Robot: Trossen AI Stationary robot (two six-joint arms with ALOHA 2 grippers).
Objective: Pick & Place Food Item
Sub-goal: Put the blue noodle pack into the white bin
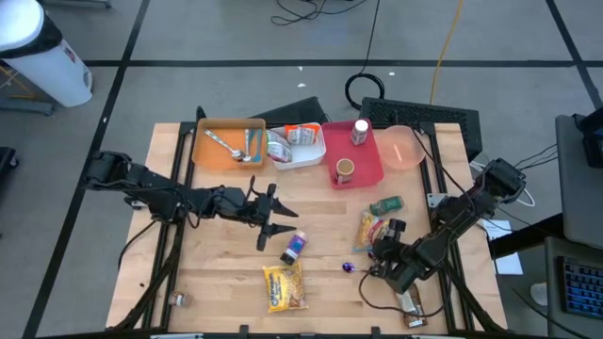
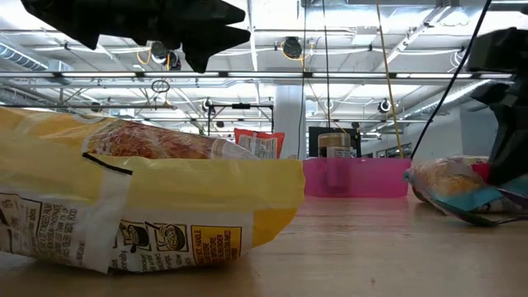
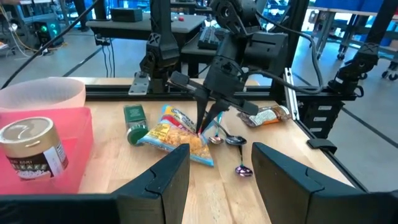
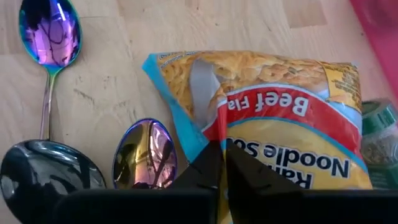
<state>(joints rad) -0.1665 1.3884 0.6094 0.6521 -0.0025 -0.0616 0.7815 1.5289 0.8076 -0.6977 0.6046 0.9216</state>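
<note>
From above, the right claw (image 1: 384,247) is down at the right side of the desk (image 1: 226,282), its tip on the ramen noodle packet (image 1: 370,229) that lies just below a green-capped jar (image 1: 385,204). The left claw (image 1: 273,226) hangs over the middle of the desk with its fingers partly apart and nothing between them. A yellow snack bag (image 1: 284,285) lies near the front edge, and a pink tray (image 1: 358,155) sits at the back.

At desk height, the yellow snack bag (image 2: 124,202) fills the left foreground; the noodle packet (image 2: 454,188) lies far right, beside a dark arm.

The left wrist camera looks across at the right claw (image 3: 204,127) standing on the packet (image 3: 174,134), with spoons (image 3: 227,138) beside it.

The right wrist camera shows its own fingers (image 4: 205,171) pressed together, pinching the packet's (image 4: 280,118) edge, iridescent spoons (image 4: 144,154) just beside.
</note>
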